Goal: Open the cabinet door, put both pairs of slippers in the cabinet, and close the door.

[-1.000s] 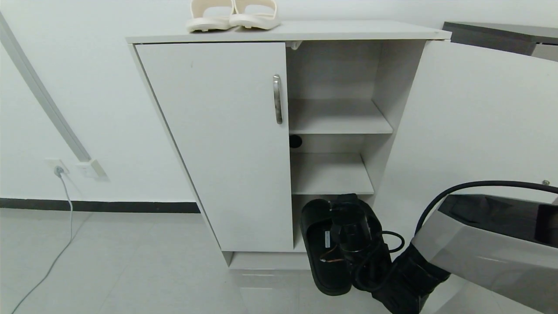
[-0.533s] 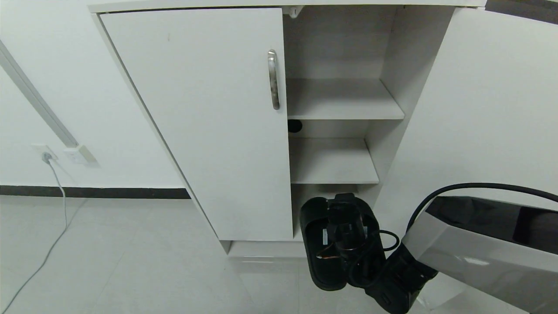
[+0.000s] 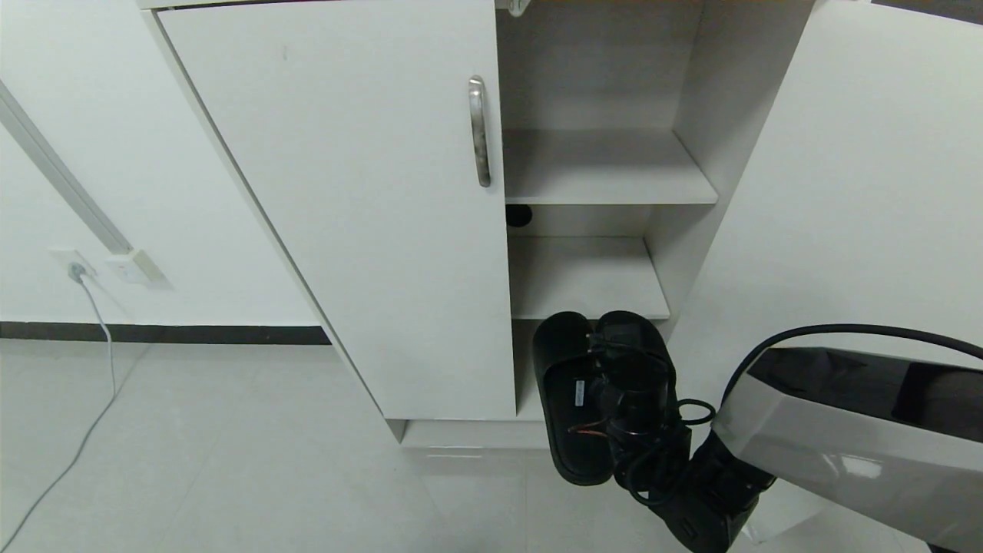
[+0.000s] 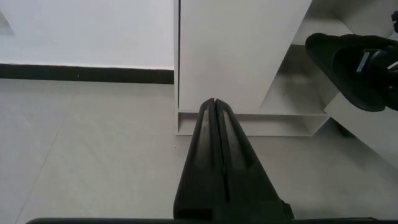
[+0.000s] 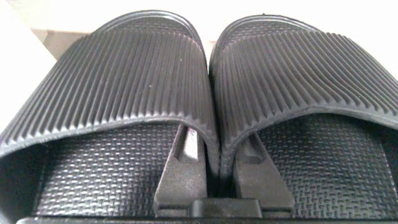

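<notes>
A pair of black slippers (image 3: 576, 384) hangs toe-first in front of the white cabinet's lowest opening (image 3: 526, 369), below the lower shelf (image 3: 584, 276). My right gripper (image 3: 626, 380) is shut on them. In the right wrist view its fingers (image 5: 183, 168) reach under the ribbed straps (image 5: 137, 81) and pinch the two inner sides together. The cabinet's right door (image 3: 845, 192) stands open; the left door (image 3: 345, 230) with its metal handle (image 3: 479, 130) is closed. My left gripper (image 4: 214, 102) is shut on nothing, low over the floor, with the black slippers (image 4: 348, 62) beyond it.
Two bare shelves, the upper one (image 3: 607, 169), fill the open half of the cabinet. A wall socket (image 3: 73, 270) with a grey cable (image 3: 84, 438) lies to the left. Open tiled floor (image 3: 230, 476) spreads before the closed door.
The head camera has tilted down and the cabinet top has left the picture. My right gripper has lifted the black slippers up and forward toward the lowest opening.
</notes>
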### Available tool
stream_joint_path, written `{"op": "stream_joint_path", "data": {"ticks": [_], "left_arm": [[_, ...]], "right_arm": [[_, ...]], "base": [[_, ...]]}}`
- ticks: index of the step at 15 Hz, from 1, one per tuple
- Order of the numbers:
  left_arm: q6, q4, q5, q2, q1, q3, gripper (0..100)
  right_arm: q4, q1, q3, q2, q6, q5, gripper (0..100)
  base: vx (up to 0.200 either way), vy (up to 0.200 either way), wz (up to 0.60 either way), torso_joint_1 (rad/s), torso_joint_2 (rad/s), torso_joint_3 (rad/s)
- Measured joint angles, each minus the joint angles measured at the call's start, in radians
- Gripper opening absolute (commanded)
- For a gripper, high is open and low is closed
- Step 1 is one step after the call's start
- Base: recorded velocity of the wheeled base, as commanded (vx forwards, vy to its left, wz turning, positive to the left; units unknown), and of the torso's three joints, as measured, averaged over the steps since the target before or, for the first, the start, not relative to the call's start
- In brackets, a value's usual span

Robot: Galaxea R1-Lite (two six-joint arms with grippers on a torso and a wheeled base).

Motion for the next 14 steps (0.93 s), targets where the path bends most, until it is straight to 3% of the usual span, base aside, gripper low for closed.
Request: {"op": "stream_joint_path", "data": {"ticks": [3, 12, 14], "left_arm": [[0.0, 0.0, 0.0, 0.0, 0.0, 0.0, 0], [-0.001, 0.0, 0.0, 0.0, -0.001, 0.0, 0], [-0.001, 0.0, 0.0, 0.0, 0.0, 0.0, 0]], "right_arm": [[0.001, -0.003, 0.0, 0.002, 0.0, 0.0, 0], [0.003, -0.013, -0.004, 0.0, -0.003, 0.002, 0], [0.003, -0.016, -0.005, 0.0, -0.008, 0.008, 0]], "base": [[0.0, 0.0, 0.0, 0.0, 0.0, 0.0], [0.2, 0.0, 0.0, 0.0, 0.0, -0.001], [0.0, 0.0, 0.0, 0.0, 0.0, 0.0]]}}
